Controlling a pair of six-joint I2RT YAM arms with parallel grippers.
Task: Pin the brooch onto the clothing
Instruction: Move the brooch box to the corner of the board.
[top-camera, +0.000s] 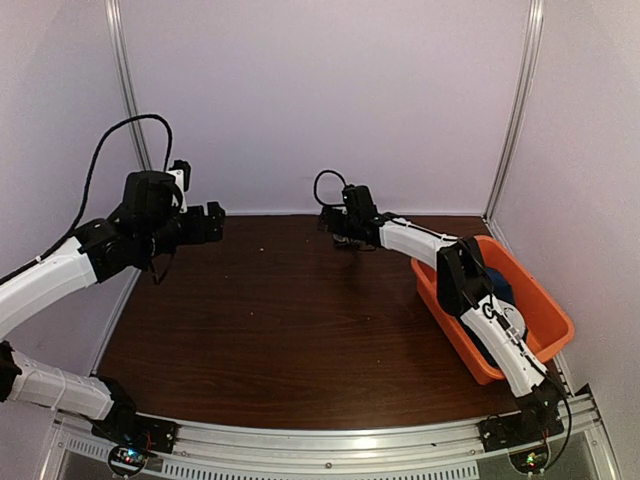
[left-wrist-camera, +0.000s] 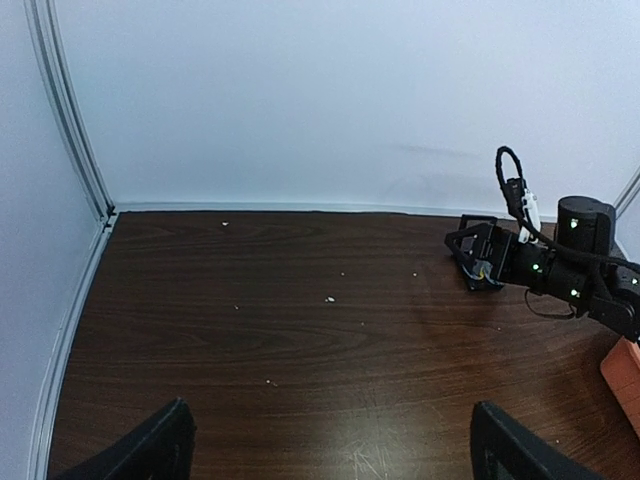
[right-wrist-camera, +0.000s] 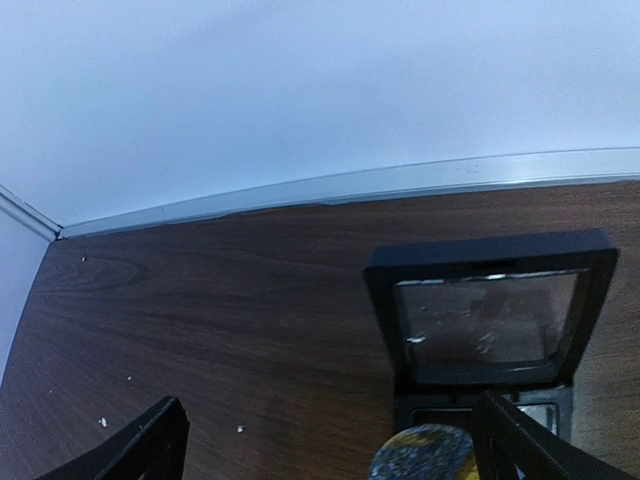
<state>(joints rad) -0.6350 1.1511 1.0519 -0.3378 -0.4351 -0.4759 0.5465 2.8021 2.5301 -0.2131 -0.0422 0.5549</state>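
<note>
The brooch (right-wrist-camera: 420, 456) is a small round badge, bluish grey with yellow flecks, at the bottom edge of the right wrist view. It lies by the base of an open black hinged box (right-wrist-camera: 488, 322). My right gripper (right-wrist-camera: 335, 450) hovers over it, open, with the brooch just inside its right finger (right-wrist-camera: 530, 445) and not gripped. The clothing (top-camera: 497, 285) is a dark navy bundle in the orange tub (top-camera: 545, 310), partly hidden by my right arm. My left gripper (top-camera: 208, 222) is raised at the back left, open and empty, its fingers (left-wrist-camera: 150, 452) wide apart.
The orange tub stands at the table's right edge, its corner (left-wrist-camera: 625, 385) showing in the left wrist view. The black box (left-wrist-camera: 480, 265) sits near the back wall under my right gripper (top-camera: 342, 236). White crumbs (left-wrist-camera: 329, 298) dot the brown tabletop. White walls enclose three sides.
</note>
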